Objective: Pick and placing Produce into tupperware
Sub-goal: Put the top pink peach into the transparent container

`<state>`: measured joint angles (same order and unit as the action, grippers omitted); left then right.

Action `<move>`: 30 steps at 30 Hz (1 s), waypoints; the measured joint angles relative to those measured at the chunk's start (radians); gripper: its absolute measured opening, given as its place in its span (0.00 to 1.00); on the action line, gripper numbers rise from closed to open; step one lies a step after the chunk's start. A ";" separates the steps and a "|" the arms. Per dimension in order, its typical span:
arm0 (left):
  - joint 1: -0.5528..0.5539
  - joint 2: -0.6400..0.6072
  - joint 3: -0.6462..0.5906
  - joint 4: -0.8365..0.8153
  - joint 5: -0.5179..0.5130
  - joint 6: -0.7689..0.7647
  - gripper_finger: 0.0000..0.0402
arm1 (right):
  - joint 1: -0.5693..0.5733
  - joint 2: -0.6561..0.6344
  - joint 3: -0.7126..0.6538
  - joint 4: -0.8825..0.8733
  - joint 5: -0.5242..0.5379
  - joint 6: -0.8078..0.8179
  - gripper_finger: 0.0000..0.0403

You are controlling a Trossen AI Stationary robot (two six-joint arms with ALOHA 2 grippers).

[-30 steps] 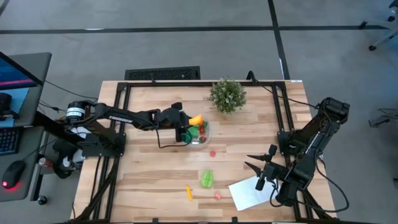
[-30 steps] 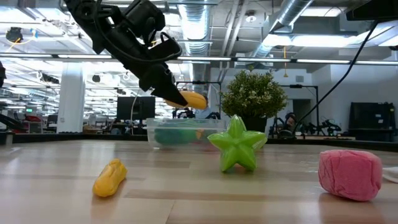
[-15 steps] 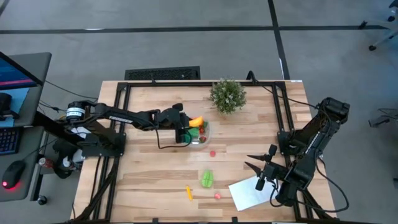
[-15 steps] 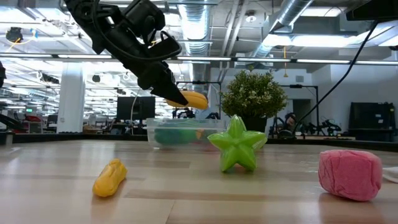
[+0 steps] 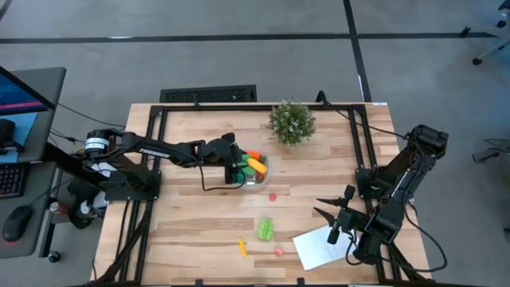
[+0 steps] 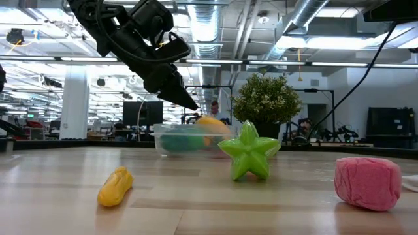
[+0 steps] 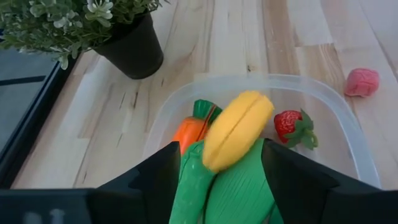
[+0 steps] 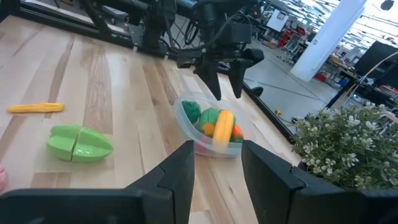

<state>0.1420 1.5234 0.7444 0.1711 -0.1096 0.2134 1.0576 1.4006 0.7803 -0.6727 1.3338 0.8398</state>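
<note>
The clear tupperware [image 7: 323, 99] stands mid-table. Inside it are an orange carrot [image 7: 189, 130], a strawberry [image 7: 289, 124] and green pieces [image 7: 211, 186]. A yellow banana [image 7: 237, 129] lies slanted on top of the green pieces. My left gripper [image 5: 241, 169] hangs open just above the tupperware's left side, with a finger on either side of the banana and clear of it. A green star piece [image 5: 264, 229], a yellow piece [image 5: 242, 247], a pink berry [image 5: 279, 250] and a red berry [image 5: 272, 195] lie on the table. My right gripper [image 5: 322, 207] waits at the near right, its fingers a little apart and nothing between them.
A potted plant [image 5: 292, 121] stands at the far edge, just right of the tupperware. A white sheet [image 5: 323, 245] lies near the front right, beside my right arm. Bare wood lies between the tupperware and the loose produce.
My left gripper has let go of the yellow banana while staying in place. The banana has dropped from the fingertips into the tupperware and now rests on the green pieces.
</note>
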 joint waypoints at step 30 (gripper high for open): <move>-0.447 -0.140 -0.036 -0.147 0.048 -0.124 0.52 | -0.329 0.202 0.000 0.396 -0.436 -0.222 0.31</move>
<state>-0.3046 1.3834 0.7084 0.0241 -0.0620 0.0894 0.7289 1.6022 0.7804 -0.2770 0.8980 0.6179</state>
